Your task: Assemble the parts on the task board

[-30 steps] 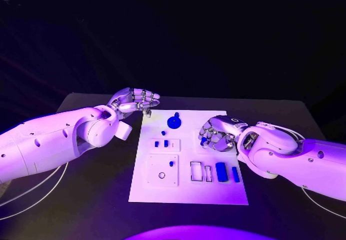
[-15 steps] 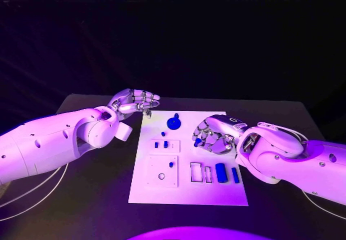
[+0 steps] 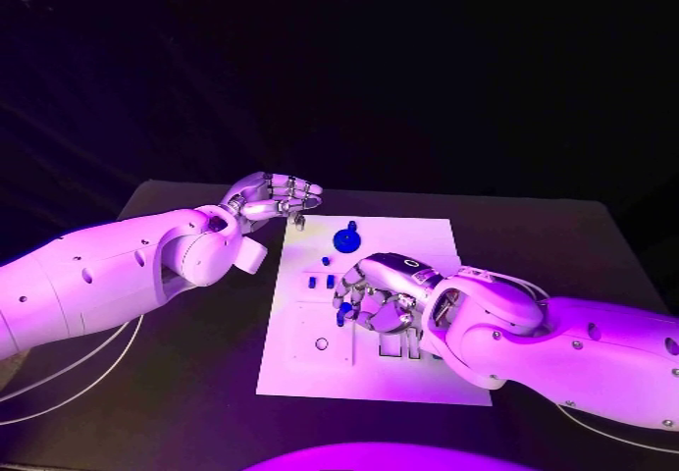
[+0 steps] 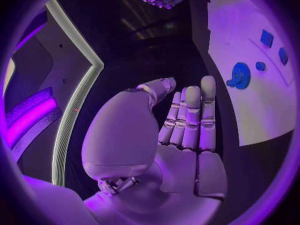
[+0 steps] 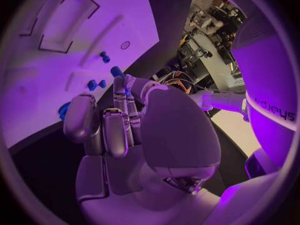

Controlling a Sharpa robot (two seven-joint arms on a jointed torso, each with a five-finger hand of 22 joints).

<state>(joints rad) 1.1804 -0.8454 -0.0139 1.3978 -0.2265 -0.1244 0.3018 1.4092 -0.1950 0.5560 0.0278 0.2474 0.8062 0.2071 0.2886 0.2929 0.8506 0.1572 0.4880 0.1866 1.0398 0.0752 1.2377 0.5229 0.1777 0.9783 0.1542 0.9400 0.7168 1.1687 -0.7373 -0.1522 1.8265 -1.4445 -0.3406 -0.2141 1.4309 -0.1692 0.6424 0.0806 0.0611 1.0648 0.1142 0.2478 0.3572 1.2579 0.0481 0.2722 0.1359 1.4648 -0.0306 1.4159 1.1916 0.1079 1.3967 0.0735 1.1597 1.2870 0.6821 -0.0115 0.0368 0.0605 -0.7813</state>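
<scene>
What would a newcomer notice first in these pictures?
First, the right robot hand over the middle of the white task board, holding a small blue part at its fingertips. Next, the blue gear near the board's far edge, with the left robot hand beside the far left corner.

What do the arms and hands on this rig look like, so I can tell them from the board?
Both arms are smooth, rounded white shells with small dark dots. The left hand and right hand are silver, segmented and many-fingered. Thin pale cables trail beneath the left arm; the right arm bears dark lettering.
</scene>
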